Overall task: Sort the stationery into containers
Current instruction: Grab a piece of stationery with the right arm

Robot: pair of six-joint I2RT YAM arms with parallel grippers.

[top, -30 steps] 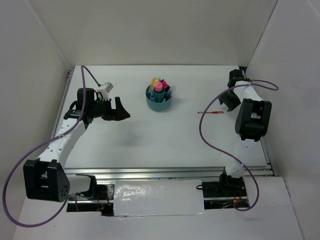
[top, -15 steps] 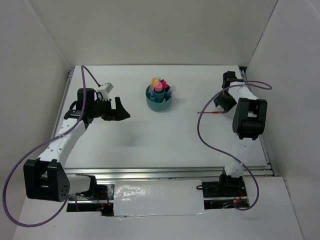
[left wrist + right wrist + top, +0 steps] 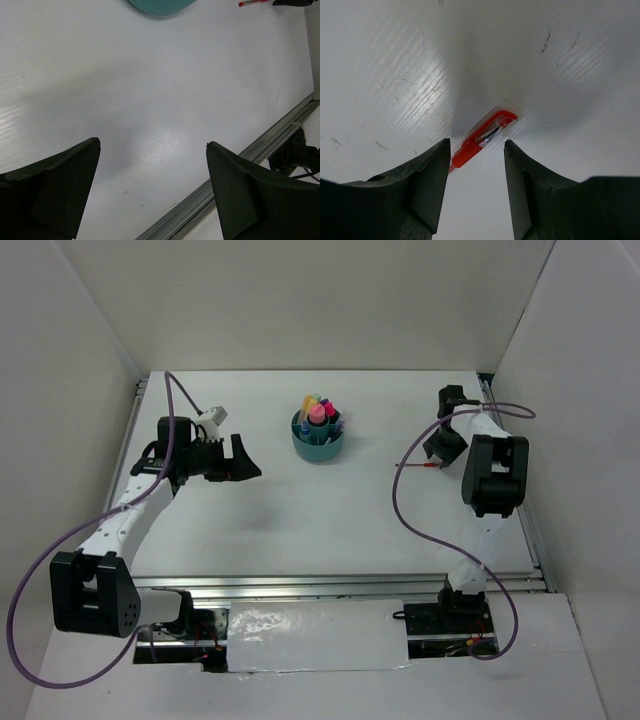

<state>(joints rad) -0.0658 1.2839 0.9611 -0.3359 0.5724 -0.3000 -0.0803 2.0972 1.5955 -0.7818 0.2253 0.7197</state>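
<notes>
Your right gripper (image 3: 476,150) sits low over the thin red plastic pen (image 3: 482,137). Its jaws are parted with the pen's clip end lying between the fingers, and nothing looks pinched. The pen lies flat on the white table (image 3: 300,530), well to the right of the round teal plastic organizer (image 3: 318,448), which has colourful stubby markers (image 3: 318,412) standing in it. Your left gripper (image 3: 240,462) hangs over the table left of the organizer, jaws spread wide, nothing in them.

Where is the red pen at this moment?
The red pen lies on the table's right side in the top view, one end under the right pincer, well right of the teal organizer.
</notes>
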